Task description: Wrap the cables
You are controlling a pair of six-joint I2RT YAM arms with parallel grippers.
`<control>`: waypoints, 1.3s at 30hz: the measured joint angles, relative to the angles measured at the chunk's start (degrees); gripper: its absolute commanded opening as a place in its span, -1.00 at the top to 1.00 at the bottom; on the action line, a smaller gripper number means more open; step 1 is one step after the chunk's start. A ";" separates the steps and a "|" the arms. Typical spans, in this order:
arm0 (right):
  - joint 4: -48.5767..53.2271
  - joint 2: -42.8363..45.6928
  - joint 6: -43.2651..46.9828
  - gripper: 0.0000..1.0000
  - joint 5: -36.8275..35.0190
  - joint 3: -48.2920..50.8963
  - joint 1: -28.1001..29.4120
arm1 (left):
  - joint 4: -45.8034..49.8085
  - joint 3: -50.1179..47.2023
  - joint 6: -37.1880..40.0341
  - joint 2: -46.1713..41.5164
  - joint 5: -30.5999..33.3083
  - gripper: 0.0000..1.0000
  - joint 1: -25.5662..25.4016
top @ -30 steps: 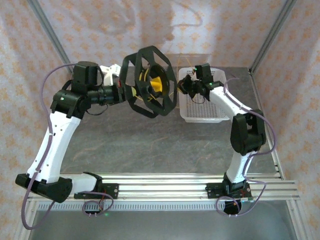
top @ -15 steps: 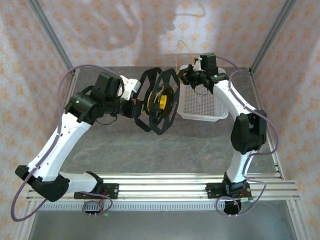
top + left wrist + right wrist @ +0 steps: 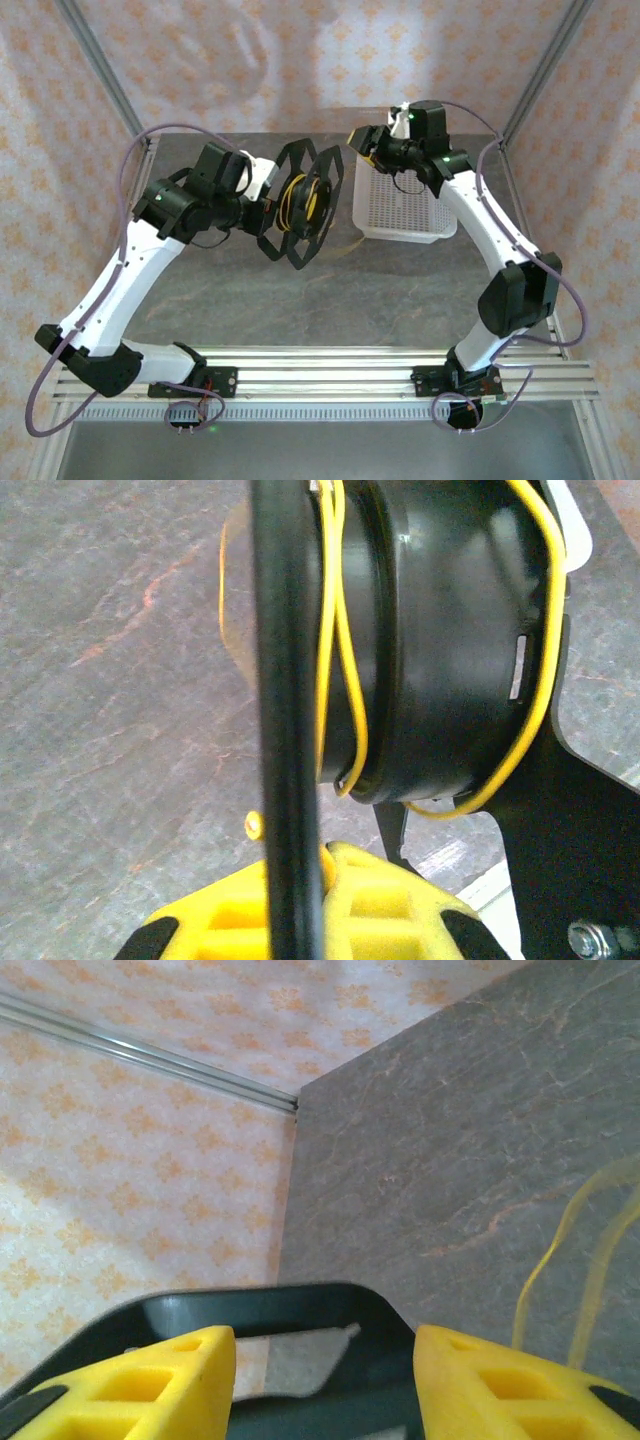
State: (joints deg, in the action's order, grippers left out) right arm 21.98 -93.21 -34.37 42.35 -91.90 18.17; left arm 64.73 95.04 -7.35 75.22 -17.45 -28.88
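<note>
Left arm: white shell links, black joint housings.
Right arm: same white shells, black elbow block.
Bases: black blocks.
Cables: lilac-grey, looping outside each arm.
Fingers: yellow moulded plastic, rectangular pockets, black pads.
Bolt: silver hex head.

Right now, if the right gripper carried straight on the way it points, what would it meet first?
Most likely the rim of the black spool, a dark arc just beyond the open fingers of the right gripper. Past it lies the table. Depth is hard to judge.
</note>
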 measured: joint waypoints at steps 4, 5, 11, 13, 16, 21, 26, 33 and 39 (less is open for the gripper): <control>3.21 4.28 2.67 -0.22 0.81 1.29 0.00 | 1.20 0.66 0.31 -1.14 1.44 1.00 0.00; 3.82 5.57 3.15 -0.25 1.25 1.81 0.00 | 1.51 1.07 0.42 -1.25 1.57 1.00 0.00; 6.19 14.45 4.85 -0.29 1.60 8.98 0.00 | 2.03 3.50 0.42 -1.27 1.88 1.00 0.00; 6.54 17.09 5.09 -0.29 1.57 12.79 0.02 | 2.19 4.28 0.42 -1.27 2.10 1.00 0.00; 7.21 20.59 6.14 -0.27 1.20 20.39 0.17 | 2.91 6.54 0.42 -1.20 2.78 1.00 0.00; 8.68 23.45 9.62 -0.21 -0.72 33.22 0.66 | 4.57 12.22 0.42 -1.11 2.95 1.00 0.00; 9.31 23.41 12.59 -0.18 -1.86 39.41 2.23 | 5.64 14.91 0.42 -1.05 2.97 1.00 0.00; 9.11 18.64 12.17 -0.09 -10.23 36.96 5.18 | 7.23 16.33 0.39 -0.63 5.49 1.00 0.00; 10.21 11.23 10.19 -0.28 -21.31 22.53 8.57 | 9.22 17.14 0.42 -0.48 8.85 1.00 0.00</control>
State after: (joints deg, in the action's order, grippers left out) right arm 32.18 -81.97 -24.18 21.04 -69.36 26.74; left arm 73.95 112.18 -6.94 74.74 -8.60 -28.88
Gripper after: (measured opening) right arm 0.622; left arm 0.059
